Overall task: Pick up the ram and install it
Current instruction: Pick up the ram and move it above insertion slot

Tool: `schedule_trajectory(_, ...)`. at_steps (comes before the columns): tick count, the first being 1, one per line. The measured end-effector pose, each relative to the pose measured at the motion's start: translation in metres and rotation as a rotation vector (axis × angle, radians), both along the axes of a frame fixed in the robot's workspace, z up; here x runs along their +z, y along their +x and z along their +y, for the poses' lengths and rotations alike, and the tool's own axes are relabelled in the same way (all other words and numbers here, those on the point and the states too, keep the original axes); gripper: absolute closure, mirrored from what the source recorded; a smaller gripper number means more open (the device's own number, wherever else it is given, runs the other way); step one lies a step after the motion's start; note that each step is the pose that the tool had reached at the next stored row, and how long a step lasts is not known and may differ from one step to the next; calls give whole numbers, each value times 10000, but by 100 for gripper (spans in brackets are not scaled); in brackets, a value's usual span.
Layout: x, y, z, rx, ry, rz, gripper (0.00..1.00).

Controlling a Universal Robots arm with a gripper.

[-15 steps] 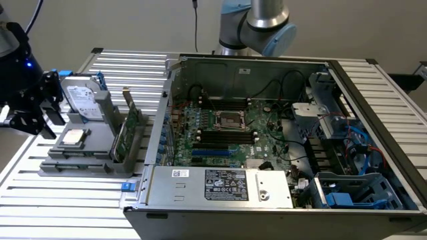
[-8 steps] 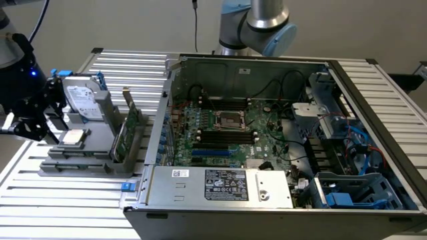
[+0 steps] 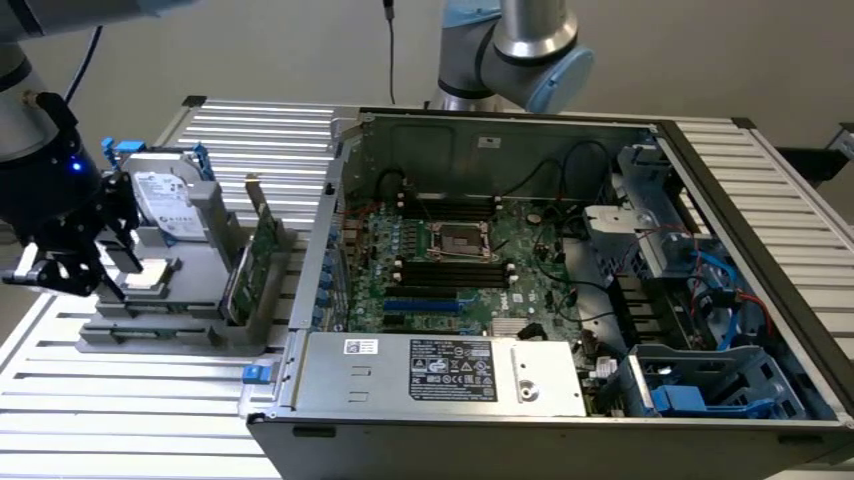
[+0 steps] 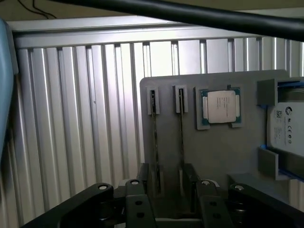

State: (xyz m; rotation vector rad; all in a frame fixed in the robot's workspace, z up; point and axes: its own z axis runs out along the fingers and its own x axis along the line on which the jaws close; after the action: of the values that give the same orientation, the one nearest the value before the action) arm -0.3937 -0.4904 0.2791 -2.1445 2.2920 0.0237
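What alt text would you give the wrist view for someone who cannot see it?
The open gripper hangs over a grey holder on a ribbed metal table. The holder carries two thin ram sticks standing on edge in slots, a square processor chip and a hard drive with blue rails.

The ram [image 4: 155, 142] is seen from above as a long, very thin dark strip standing on its narrow edge in a slot of a grey holder [image 4: 218, 161]. Its far end sits in a small raised grey clip. A second stick [image 4: 181, 142] of the same shape stands just beside it, parallel and apart, with a strip of bare holder between them. Both are upright and straight, and their chips cannot be made out from this edge-on angle. They occupy the holder's side nearest the bare ribbed bench [image 4: 71, 123].
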Motion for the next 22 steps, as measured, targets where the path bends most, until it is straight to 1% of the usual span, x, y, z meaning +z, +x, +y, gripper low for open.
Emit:
schedule_trajectory(6,-109,9,-28,7,1,-1,58)
schedule_trajectory(14,-254,15,-51,143,0,2,58)
schedule_trajectory(22,-400,16,-57,201,1,3,58)
